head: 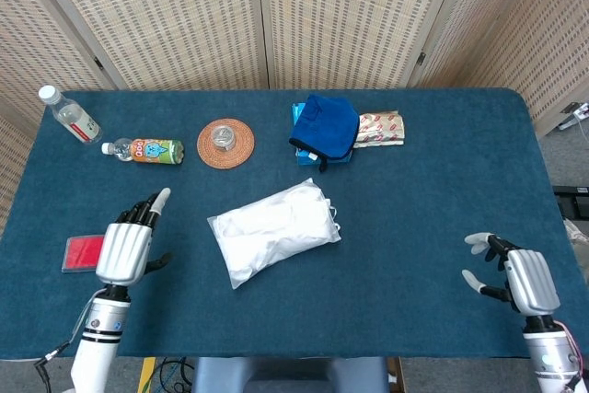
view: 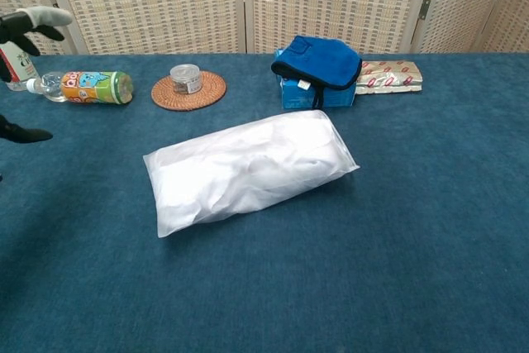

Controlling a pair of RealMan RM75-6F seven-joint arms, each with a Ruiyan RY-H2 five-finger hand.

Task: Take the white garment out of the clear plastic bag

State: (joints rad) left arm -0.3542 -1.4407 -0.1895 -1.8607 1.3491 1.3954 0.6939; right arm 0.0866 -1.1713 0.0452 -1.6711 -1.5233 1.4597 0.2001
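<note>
Bag: I see the clear plastic bag (head: 274, 230) lying mid-table, the white garment (view: 248, 167) fully inside it, untouched.
Long axis: it runs diagonally, near-left corner to far-right.
Left hand: my left hand (head: 129, 244) hangs over the table, fingers spread, holding nothing; the bag lies to its right.
Right hand: my right hand (head: 513, 278) sits at the near right edge, fingers apart, empty, well apart from the bag.
Nearer hand: I judge the left.
</note>
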